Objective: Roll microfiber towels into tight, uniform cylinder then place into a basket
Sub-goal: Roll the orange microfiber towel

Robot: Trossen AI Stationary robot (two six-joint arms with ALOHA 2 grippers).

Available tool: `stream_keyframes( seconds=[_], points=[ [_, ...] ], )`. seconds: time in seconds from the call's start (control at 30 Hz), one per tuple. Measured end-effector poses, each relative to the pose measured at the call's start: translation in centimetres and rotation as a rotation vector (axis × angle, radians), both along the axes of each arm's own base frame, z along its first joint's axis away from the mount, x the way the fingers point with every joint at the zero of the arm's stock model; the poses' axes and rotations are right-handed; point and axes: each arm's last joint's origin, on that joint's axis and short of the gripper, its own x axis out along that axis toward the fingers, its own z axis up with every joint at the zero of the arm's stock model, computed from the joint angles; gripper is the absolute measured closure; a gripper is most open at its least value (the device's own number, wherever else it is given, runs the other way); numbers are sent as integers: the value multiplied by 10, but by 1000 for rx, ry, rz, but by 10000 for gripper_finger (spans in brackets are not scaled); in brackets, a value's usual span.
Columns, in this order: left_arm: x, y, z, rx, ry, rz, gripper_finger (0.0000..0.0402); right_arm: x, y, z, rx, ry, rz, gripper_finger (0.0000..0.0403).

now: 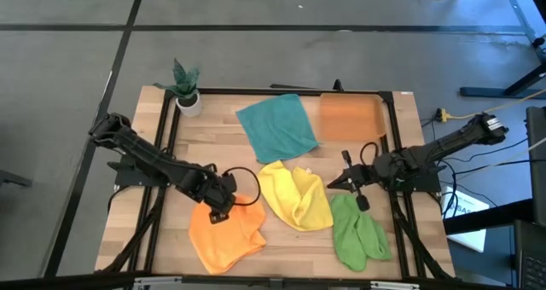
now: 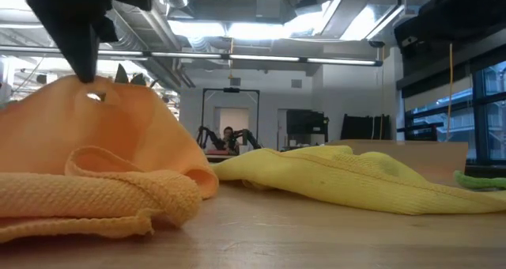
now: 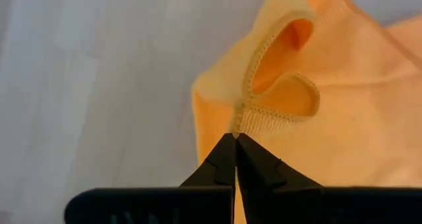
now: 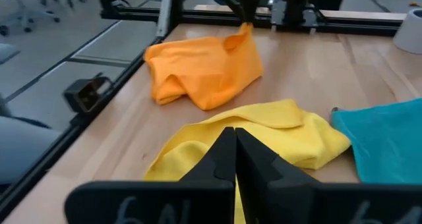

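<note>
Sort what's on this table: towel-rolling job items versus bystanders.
Job: orange towel, pinched and lifted by the shut left gripper; yellow towel; teal towel; green towel; orange basket; right gripper, shut beside the yellow towel.
Bystanders: potted plant; black table frame.

Grey floor [image 1: 256, 8]; ceiling strip lights [image 2: 261, 28]; perhaps windows [image 2: 482, 103] rightward.

I can read no text, label, brand, number or sign from here: not on the towels, the basket, the desk or the room behind.
</note>
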Motion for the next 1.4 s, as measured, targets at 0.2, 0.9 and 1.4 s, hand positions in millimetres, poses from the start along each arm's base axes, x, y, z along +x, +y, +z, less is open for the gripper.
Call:
stream_keyframes(
  seconds=[0.2, 0.9, 1.4],
  points=[
    [0, 0, 0, 14, -10, 10, 401, 33, 12, -15, -50, -87, 19, 398],
    [1, 0, 0, 23, -21, 17, 401, 205, 52, -22, -132, 19, 185, 398],
    [2, 0, 1, 30, -43, 20, 401, 274, 32, -82, -148, 104, 121, 398]
  ],
)
